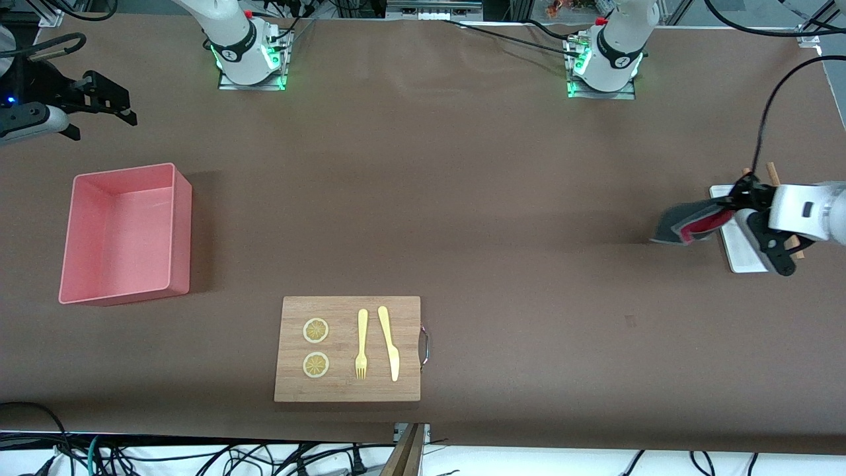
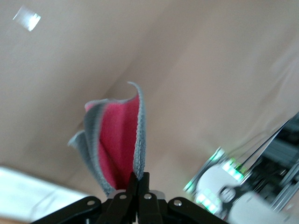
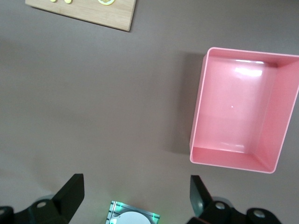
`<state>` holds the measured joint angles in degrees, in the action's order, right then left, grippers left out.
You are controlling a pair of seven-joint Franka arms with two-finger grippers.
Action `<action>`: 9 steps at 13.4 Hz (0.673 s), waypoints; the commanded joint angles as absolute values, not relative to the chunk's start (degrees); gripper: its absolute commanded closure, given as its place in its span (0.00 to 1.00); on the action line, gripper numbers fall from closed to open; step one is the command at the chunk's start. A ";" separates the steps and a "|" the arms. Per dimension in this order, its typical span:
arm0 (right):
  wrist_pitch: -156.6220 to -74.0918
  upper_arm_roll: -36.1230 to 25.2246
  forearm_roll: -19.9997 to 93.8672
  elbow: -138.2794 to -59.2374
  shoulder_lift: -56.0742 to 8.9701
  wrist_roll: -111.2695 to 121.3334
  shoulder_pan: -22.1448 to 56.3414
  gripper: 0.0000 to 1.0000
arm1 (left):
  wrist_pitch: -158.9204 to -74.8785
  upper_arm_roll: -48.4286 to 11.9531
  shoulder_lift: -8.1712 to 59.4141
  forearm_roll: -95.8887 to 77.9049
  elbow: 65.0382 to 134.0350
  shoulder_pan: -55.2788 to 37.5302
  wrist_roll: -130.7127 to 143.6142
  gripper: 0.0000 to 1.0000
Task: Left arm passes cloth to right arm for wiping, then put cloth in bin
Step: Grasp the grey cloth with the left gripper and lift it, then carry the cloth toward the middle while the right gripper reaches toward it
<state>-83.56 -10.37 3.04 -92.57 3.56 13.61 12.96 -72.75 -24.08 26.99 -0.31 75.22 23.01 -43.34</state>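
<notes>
The left gripper (image 1: 726,210) was clamped tight on the cloth (image 1: 684,223), holding it up over the table (image 1: 462,198) just beside the white tray (image 1: 739,254), at the left arm's end; the cloth hung folded, its grey face outward and red face showing inside. The right gripper (image 1: 109,106) waited in the air with its 2 fingers (image 3: 70,193) spread wide and empty, above the table near the pink bin (image 1: 125,235). The wooden board (image 1: 348,349) carried 2 lemon slices (image 1: 316,330), 1 fork (image 1: 361,344) and 1 knife (image 1: 389,342), nearer the front camera than the bin.
</notes>
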 commanded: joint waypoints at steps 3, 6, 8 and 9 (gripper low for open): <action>-82.88 -9.49 9.39 -91.93 3.52 22.99 13.10 0.00 | -78.03 -24.96 29.26 -11.31 74.71 15.93 -30.26 0.99; -82.88 -8.70 16.48 -91.93 1.76 37.14 13.36 0.00 | -85.75 -24.96 30.85 -17.30 74.88 9.69 -28.56 0.98; -83.40 -8.79 25.97 -91.93 -1.65 41.55 13.18 0.00 | -90.07 -24.96 32.25 -23.34 74.80 7.91 -28.65 0.98; -84.10 -8.79 29.50 -91.93 -3.58 43.92 13.18 0.00 | -92.00 -24.96 32.78 -26.25 74.79 7.04 -28.91 0.98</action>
<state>-83.68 -8.86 23.80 -92.67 0.02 38.95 13.56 -89.65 -25.11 31.79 -21.69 75.35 7.45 -28.68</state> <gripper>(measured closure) 0.000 0.978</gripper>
